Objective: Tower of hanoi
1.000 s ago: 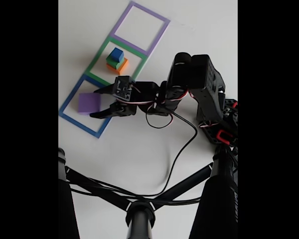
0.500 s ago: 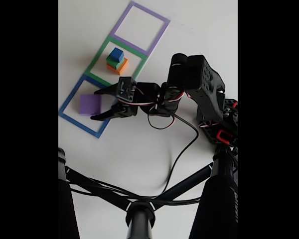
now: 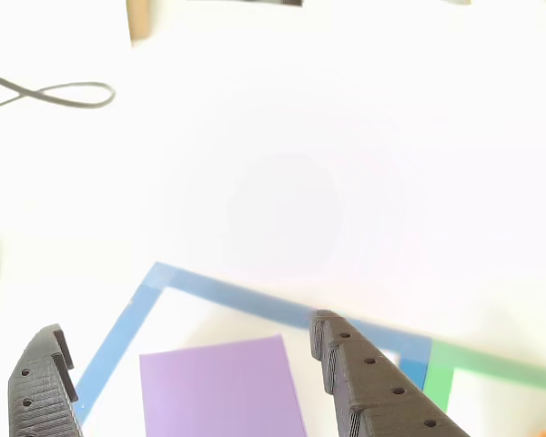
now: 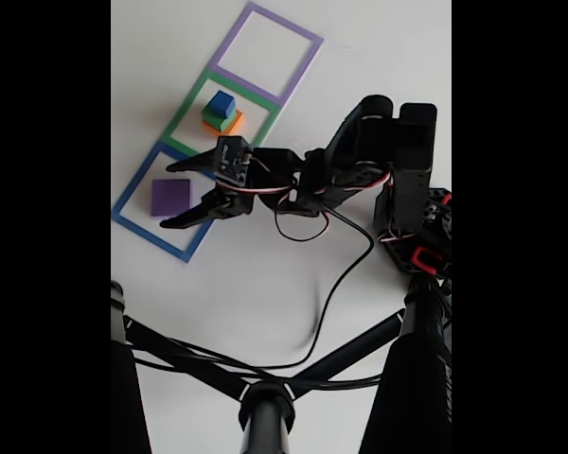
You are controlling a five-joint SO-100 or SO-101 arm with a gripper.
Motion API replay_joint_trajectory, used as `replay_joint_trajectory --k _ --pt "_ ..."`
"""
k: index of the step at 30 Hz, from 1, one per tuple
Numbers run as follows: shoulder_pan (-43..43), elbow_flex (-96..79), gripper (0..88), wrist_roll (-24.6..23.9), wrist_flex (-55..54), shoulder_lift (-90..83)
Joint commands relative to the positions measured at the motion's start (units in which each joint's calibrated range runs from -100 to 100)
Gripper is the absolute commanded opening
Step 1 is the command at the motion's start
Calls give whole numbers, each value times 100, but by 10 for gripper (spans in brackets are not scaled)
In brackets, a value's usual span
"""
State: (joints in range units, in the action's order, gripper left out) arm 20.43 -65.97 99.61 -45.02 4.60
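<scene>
The purple block (image 4: pixel 170 197) lies flat inside the blue square outline (image 4: pixel 133 219). In the other view the same purple block (image 3: pixel 218 391) sits low in the frame, within the blue outline (image 3: pixel 227 293). My gripper (image 4: pixel 168 197) is open, with one finger on each side of the block and gaps on both sides. The other view shows the gripper (image 3: pixel 184 331) with the left finger (image 3: pixel 44 391) and right finger (image 3: pixel 373 391) flanking the block. A stack with orange at the bottom, green in the middle and a small blue cube (image 4: pixel 222 104) on top stands in the green outline (image 4: pixel 185 118).
The purple outline (image 4: pixel 265 52) at the far end holds nothing. A black cable (image 4: pixel 346 274) trails from the arm across the white table. Black stand bars (image 4: pixel 265 397) cross the near foreground. The arm base (image 4: pixel 418 227) is at the right. A cable loop (image 3: pixel 64 94) lies far left.
The gripper has moved further left, so its open fingers now straddle the purple block. The arm's upper links have swung upright. The blocks have not moved.
</scene>
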Motion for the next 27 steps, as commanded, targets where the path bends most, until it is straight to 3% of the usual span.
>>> replay_joint_trajectory --k 1,11,21,27 --pt "86 188 238 39 2065 -1966" --pt "-470 1352 7 39 6948 -4469" --pt "-1074 4261 1 39 11442 -5091" --pt "-1333 6152 10 39 13174 -4832"
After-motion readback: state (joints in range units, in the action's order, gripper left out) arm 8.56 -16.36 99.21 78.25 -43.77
